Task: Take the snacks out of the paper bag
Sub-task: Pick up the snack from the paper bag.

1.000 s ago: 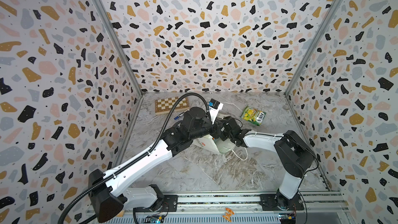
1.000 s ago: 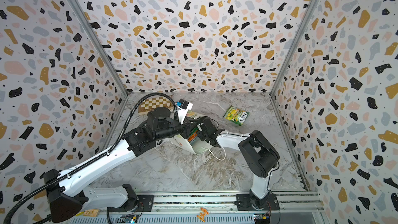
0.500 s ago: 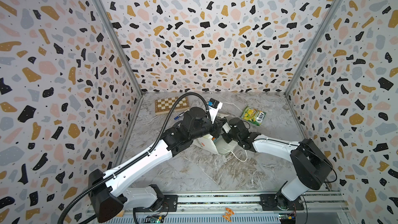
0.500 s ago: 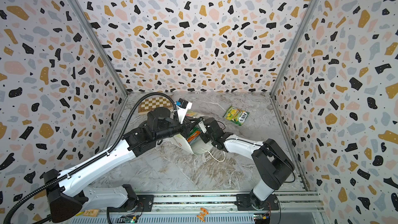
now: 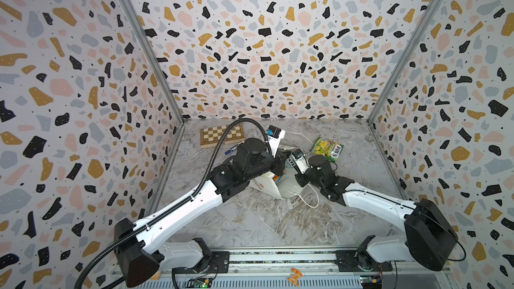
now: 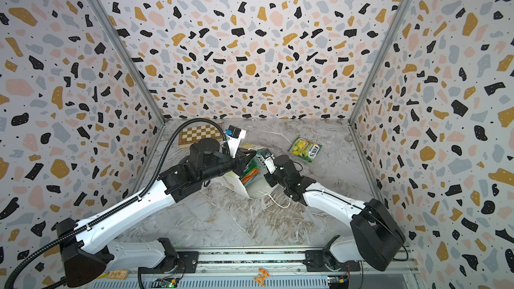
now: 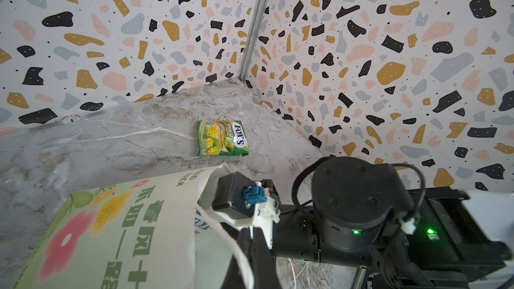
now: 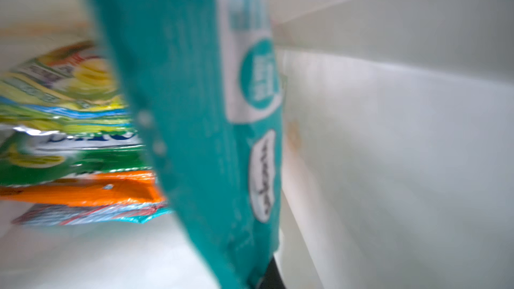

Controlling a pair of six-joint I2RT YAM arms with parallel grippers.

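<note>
The white paper bag [image 5: 265, 187] [image 6: 257, 190] [image 7: 111, 232] lies on its side mid-table, mouth toward the right arm. My left gripper [image 5: 281, 159] [image 6: 244, 158] [image 7: 251, 235] is shut on the bag's white cord handle [image 7: 236, 248] at the upper rim. My right gripper [image 8: 258, 279] reaches into the mouth, its fingers hidden in both top views, and is shut on a teal snack [image 8: 194, 134]. Green, yellow and orange snacks [image 8: 72, 134] [image 6: 250, 173] lie stacked inside. One green-yellow snack [image 5: 327, 148] [image 6: 305, 148] [image 7: 221, 138] lies on the table at the back right.
A folded chessboard [image 5: 221, 134] [image 6: 200, 133] sits at the back left with a blue marker [image 5: 232, 150] in front of it. The bag's other cord handle [image 5: 308, 201] trails on the marble floor. Patterned walls close in three sides.
The right arm's elbow has swung right and toward the front, drawing its wrist rightward at the bag's mouth. The left arm and the bag have stayed put.
</note>
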